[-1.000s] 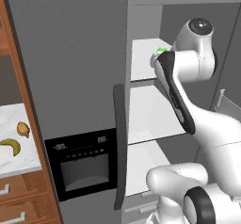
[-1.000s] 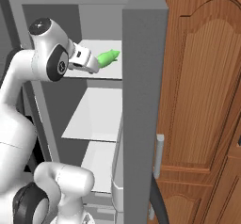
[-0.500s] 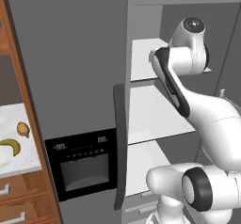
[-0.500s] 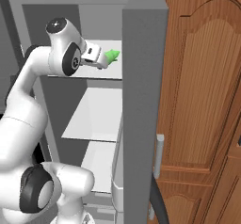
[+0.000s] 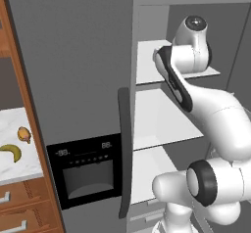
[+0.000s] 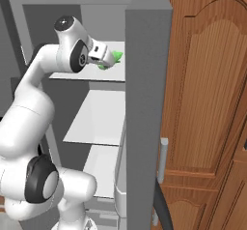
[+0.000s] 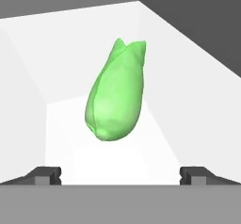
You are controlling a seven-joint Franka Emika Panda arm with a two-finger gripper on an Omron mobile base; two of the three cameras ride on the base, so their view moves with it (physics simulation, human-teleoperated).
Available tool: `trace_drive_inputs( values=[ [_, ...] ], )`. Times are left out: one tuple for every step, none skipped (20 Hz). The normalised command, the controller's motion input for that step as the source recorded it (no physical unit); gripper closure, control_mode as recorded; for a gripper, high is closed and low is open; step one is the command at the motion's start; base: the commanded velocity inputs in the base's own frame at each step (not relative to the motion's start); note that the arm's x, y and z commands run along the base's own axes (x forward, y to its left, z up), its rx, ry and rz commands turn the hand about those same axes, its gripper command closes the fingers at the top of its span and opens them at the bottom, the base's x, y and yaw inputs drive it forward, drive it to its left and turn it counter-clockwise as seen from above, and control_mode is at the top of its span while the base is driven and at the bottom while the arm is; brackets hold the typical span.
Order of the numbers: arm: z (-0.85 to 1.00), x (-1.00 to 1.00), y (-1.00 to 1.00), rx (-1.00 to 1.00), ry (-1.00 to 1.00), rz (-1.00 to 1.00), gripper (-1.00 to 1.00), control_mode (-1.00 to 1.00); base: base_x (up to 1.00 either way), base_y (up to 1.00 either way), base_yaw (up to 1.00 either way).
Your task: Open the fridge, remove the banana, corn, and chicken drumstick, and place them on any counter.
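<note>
One corn (image 7: 114, 92) on the fridge (image 6: 144, 103) shelf looks light, stiff and smooth, best pinched across its fat middle; end effector (image 7: 120, 175) is spread wide, empty.

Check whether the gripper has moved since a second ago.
Yes. In the right base view, the gripper advanced along the fridge's top shelf toward the corn.

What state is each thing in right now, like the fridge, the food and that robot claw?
fridge: right door swung open, left door shut.
corn: lying on the fridge's top shelf, not gripped.
banana: out, lying on the counter.
chicken drumstick: out, on the counter beside the banana.
gripper: open, at the corn.
</note>
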Motion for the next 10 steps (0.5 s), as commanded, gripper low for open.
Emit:
trace_drive_inputs(
  values=[
    [-0.03,0.2,-0.12,0.0,0.0,-0.02,-1.0,-1.0,0.0,0.0,0.0],
    [-0.02,0.25,-0.08,0.0,0.0,-0.03,-1.0,-1.0,0.0,0.0,0.0],
    [-0.03,0.28,-0.01,0.0,0.0,-0.03,-1.0,-1.0,0.0,0.0,0.0],
    [-0.06,0.3,0.0,0.0,0.0,-0.03,-1.0,-1.0,0.0,0.0,0.0],
    [-0.05,0.33,0.0,0.0,0.0,-0.03,-1.0,-1.0,0.0,0.0,0.0],
    [-0.06,0.3,0.0,0.0,0.0,-0.03,-1.0,-1.0,0.0,0.0,0.0],
    [-0.08,0.28,0.0,0.0,0.0,-0.03,-1.0,-1.0,0.0,0.0,0.0],
    [-0.06,0.29,0.0,0.0,0.0,-0.03,-1.0,-1.0,0.0,0.0,0.0],
    [-0.07,0.31,0.0,0.0,0.0,-0.03,-1.0,-1.0,0.0,0.0,0.0],
    [-0.09,0.35,0.0,0.0,0.0,-0.02,-1.0,-1.0,0.0,0.0,0.0]
  ],
)
